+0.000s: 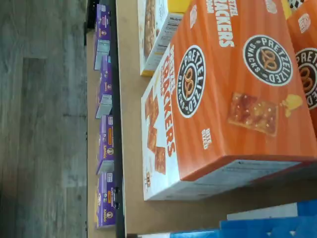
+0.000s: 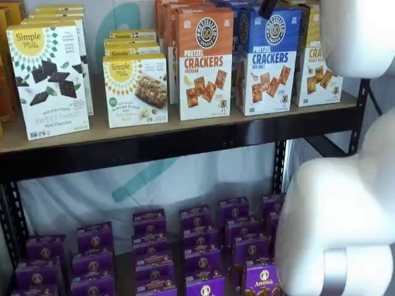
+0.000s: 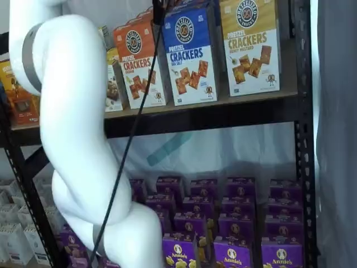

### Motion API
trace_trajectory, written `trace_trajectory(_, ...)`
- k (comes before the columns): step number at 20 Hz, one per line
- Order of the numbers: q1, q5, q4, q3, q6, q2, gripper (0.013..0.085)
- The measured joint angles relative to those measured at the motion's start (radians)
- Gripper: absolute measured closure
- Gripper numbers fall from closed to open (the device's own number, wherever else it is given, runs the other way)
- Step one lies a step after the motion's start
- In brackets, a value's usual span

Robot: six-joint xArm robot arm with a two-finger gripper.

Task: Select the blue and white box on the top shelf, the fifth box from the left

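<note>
- Blue box (image 2: 268,61) stands upright on the top shelf (image 2: 185,139), front of its row, face out; both shelf views show it; sea salt, blue above and white below
- Orange box (image 2: 205,61) is just beside it on one side, yellow box (image 2: 318,68) just beside it on the other; all three stand at the shelf's front edge
- My gripper (image 2: 268,7) only peeks in at the top edge of a shelf view, a black tip right by the blue box's upper edge; whether it touches the box, I cannot tell
- In a shelf view the same black tip (image 3: 159,11) shows, with my cable (image 3: 134,128) hanging down past the orange box
- No gap is visible from these angles, so my jaws look closed and are grasping nothing; every box sits in its place
- Wrist view is turned on its side; the orange box (image 1: 233,89) fills it, seen from above, with a strip of blue (image 1: 267,223) beside it
- Purple boxes (image 2: 197,246) crowd the shelf below; my white arm (image 3: 67,111) bulks large in front
</note>
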Motion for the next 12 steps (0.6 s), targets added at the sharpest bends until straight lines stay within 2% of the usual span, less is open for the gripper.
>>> trace_trajectory(12, 0.030, -0.016, -0.061, -0.053, 0.000, 0.054, 0.0130)
